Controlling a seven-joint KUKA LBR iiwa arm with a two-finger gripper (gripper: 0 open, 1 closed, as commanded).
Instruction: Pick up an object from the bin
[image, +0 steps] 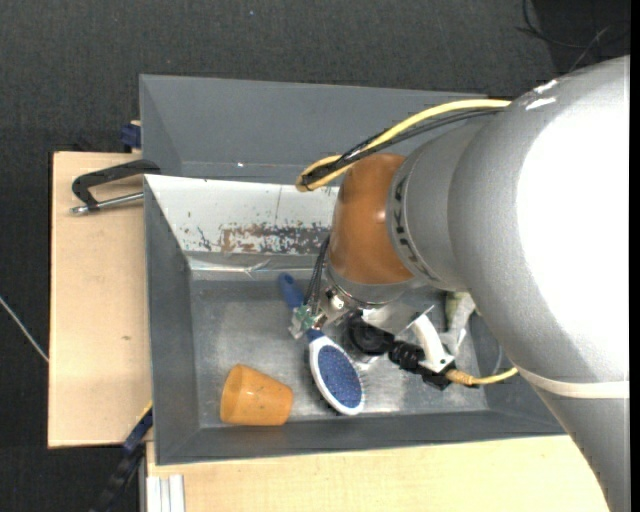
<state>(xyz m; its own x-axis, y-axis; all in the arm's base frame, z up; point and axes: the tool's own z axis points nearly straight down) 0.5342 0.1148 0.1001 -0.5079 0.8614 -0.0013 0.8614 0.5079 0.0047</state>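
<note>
Arm in from the right, orange wrist cover (365, 225) sunk low inside the grey metal bin (170, 300). Gripper (352, 332) down near the floor at mid-bin, right at the neck of an oval brush with blue pad and white rim (335, 378) — touching or just clear, cannot tell. Apart or together: cannot tell either, hidden under the wrist. Left of the brush and apart from it, an orange plastic cup (255, 396) on its side. End of the brush's blue handle toward the back wall, just left of the wrist. White and black parts of the gripper on the right, a pale object behind them — partly beneath the arm.
</note>
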